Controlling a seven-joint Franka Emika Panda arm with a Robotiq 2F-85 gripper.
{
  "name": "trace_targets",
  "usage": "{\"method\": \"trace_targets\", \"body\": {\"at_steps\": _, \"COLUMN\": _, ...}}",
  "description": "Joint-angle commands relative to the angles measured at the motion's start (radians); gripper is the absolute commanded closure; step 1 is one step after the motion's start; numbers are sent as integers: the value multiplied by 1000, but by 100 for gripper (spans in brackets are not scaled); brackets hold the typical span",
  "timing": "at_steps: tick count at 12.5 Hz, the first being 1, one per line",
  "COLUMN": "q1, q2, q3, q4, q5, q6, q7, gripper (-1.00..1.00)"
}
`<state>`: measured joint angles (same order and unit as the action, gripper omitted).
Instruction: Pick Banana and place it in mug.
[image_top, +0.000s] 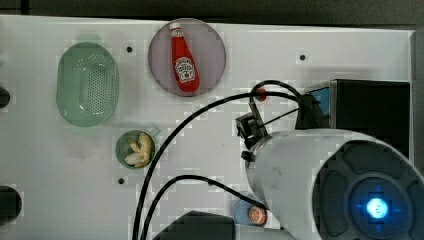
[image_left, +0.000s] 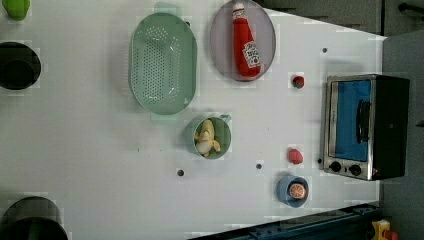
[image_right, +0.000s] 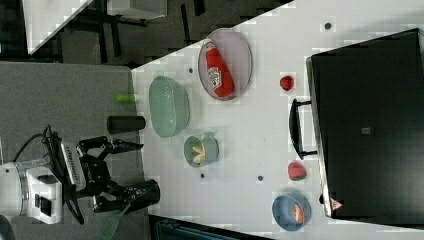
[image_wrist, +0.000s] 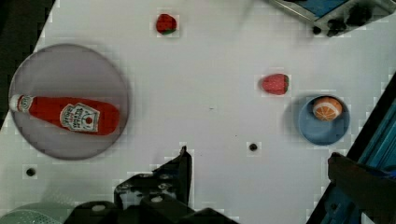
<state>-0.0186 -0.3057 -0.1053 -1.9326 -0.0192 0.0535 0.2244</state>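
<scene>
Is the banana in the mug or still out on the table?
In. The banana lies inside the mug, within its rim, in the top, left and right views.

Robot lab bench, white pegged tabletop (image_left: 100, 165), toy toaster oven (image_left: 365, 127), play ketchup bottle (image_left: 246, 42)

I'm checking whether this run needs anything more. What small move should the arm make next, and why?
Probably none beyond holding clear. The banana already lies inside the mug, and the gripper hangs open, off the table's edge in the right view, holding nothing.
</scene>
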Motion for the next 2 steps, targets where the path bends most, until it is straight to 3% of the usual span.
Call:
{"method": "trace_targets", "body": {"at_steps": 1, "q1": 29, "q2": 42, "q3": 31, "q4": 0, "q5": 9, "q6": 11, "q7": -62, "gripper": -100}}
{"method": "trace_targets", "body": {"at_steps": 2, "q1": 31, "q2": 45, "q3": 33, "q4": 0, "q5": 9, "q6": 20, "q7": -62, "gripper": -100}}
